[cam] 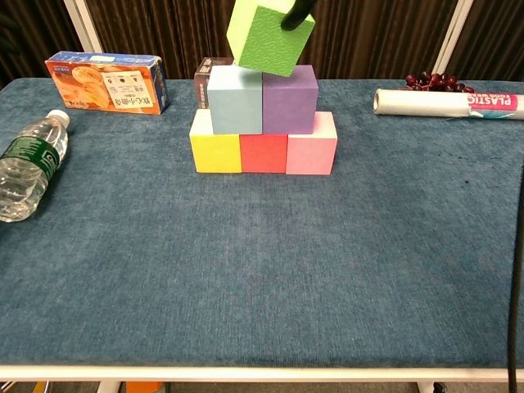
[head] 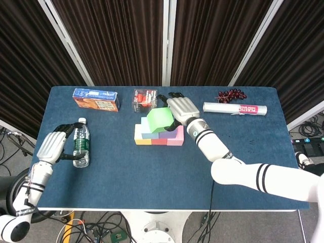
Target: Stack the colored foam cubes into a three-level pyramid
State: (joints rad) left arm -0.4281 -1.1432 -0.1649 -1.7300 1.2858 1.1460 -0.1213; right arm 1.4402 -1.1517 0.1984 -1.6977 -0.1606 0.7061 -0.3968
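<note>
White arms ringed with black bands; each robot hand (head: pixel 181 108) silver-backed with black fingers.

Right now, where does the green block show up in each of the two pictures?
Head view: the green block sits near the middle of the picture, held by the right hand above the stacked blocks.
Chest view: the green block is at the top centre, tilted, just over the light blue block and the purple block.
Shared landmark: the purple block on the stack's second level shows in both.
</note>
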